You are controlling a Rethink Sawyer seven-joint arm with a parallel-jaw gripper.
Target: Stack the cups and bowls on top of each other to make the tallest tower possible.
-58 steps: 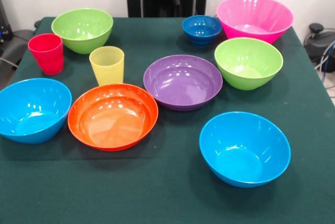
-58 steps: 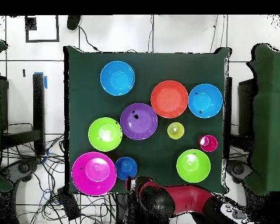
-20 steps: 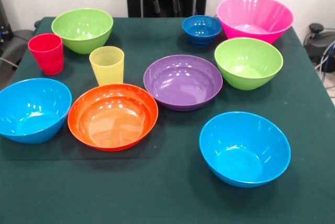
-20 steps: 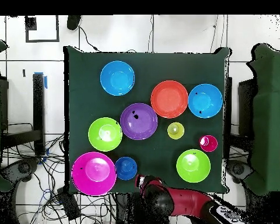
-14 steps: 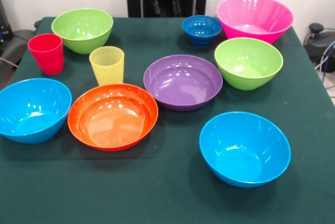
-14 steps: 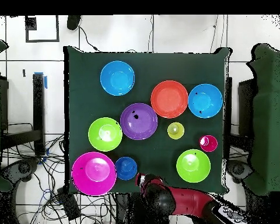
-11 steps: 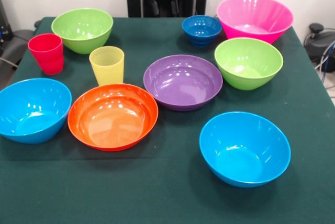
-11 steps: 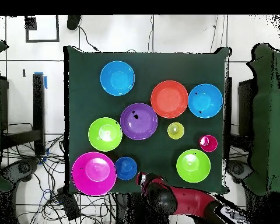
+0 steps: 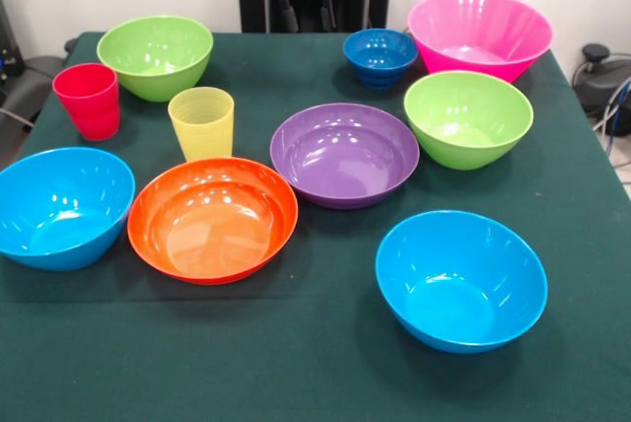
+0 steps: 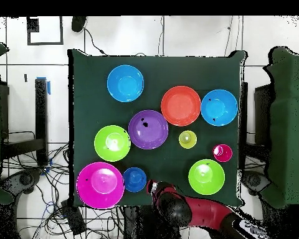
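Note:
Every cup and bowl stands alone on the green cloth, and no tower is in view. The red cup (image 9: 89,100) (image 10: 222,152) and yellow cup (image 9: 202,123) (image 10: 187,139) stand beside a lime green bowl (image 9: 155,55) (image 10: 206,177). The purple bowl (image 9: 344,153) and orange bowl (image 9: 212,217) sit mid-table, flanked by two light blue bowls (image 9: 61,205) (image 9: 460,278). A second lime green bowl (image 9: 467,116), the pink bowl (image 9: 479,34) and the small dark blue bowl (image 9: 380,55) (image 10: 134,179) stand together. My gripper (image 9: 305,10) (image 10: 153,187) hangs open and empty over the table's robot-side edge, next to the dark blue bowl.
The table's edges (image 10: 74,93) drop off on all sides. Cables (image 10: 46,180) and dark equipment (image 10: 2,143) lie on the floor around it. Bare cloth (image 9: 246,363) spans the side of the table opposite the robot.
The gripper has swung sideways along the table's robot-side edge, away from the dark blue bowl and toward the table's middle, then drifted only slightly. No cup or bowl has moved.

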